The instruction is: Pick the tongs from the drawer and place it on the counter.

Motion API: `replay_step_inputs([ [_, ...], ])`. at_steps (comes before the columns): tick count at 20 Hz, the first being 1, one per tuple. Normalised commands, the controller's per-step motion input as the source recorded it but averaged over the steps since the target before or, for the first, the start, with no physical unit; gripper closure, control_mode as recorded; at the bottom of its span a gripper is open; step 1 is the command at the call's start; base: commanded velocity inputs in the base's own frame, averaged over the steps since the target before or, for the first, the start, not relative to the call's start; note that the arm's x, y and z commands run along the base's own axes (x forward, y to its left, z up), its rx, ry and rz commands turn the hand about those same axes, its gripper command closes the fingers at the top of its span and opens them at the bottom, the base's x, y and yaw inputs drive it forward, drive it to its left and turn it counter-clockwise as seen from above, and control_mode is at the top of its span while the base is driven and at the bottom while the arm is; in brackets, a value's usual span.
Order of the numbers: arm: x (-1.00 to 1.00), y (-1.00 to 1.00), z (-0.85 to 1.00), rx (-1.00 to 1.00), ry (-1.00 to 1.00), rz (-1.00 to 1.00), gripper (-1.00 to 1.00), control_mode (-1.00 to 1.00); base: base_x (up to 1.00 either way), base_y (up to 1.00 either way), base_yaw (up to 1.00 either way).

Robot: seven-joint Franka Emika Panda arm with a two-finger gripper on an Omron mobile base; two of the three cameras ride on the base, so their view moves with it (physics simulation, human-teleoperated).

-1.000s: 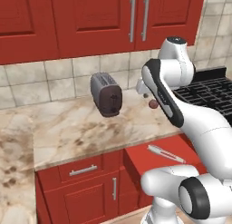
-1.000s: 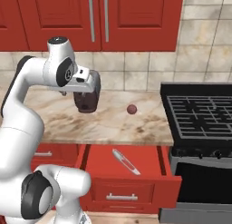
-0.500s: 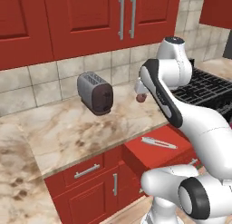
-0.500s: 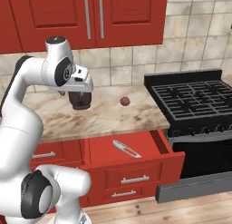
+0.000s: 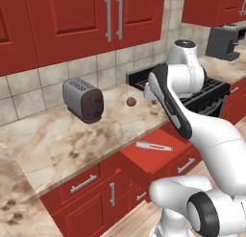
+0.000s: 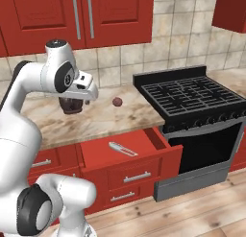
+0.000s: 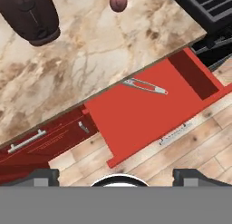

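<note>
The slim silvery tongs [image 7: 145,85] lie flat at the back of the open red drawer [image 7: 136,119], close under the counter edge. They also show as tongs [image 6: 122,148] in the pulled-out drawer [image 6: 144,157], and as tongs [image 5: 153,146] in the drawer [image 5: 158,159]. My gripper [image 7: 116,175] hangs high above the counter's front edge, looking down on the drawer, its fingertips [image 7: 43,175] wide apart and empty. From the side, the gripper [image 6: 88,98] sits above the beige marble counter [image 6: 101,121].
A silver toaster [image 5: 84,100] and a small dark red ball [image 5: 131,101] sit on the counter [image 5: 62,140]. The black stove [image 6: 192,94] stands right of the drawer. A narrower shut drawer [image 7: 27,141] is to the left. A coffee machine [image 5: 223,41] stands far right.
The whole scene has slid left in both base views, so the base has moved right. The tongs still lie in the open drawer and the gripper stays high.
</note>
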Motion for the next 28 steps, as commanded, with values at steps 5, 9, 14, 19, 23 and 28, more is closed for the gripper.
replay_step_inputs([
  [5, -0.26, -0.12, -0.20, 0.07, 0.02, -0.43, -1.00, -1.00, 0.00, 0.00, 0.00],
  [9, -0.01, -0.47, -0.32, 0.09, 0.16, -0.38, -1.00, -1.00, 0.00, 0.00, 0.00],
  [14, 0.00, -0.58, -0.49, 0.10, 0.25, -0.34, -1.00, -1.00, 0.00, 0.00, 0.00],
  [19, 0.02, -0.56, -0.77, 0.06, 0.31, -0.27, -1.00, -1.00, 0.00, 0.00, 0.00],
  [23, 0.00, -0.28, -0.99, 0.07, 0.16, -0.21, -1.00, -1.00, 0.00, 0.00, 0.00],
  [28, 0.04, 0.00, -1.00, 0.09, 0.00, -0.14, -1.00, -1.00, 0.00, 0.00, 0.00],
])
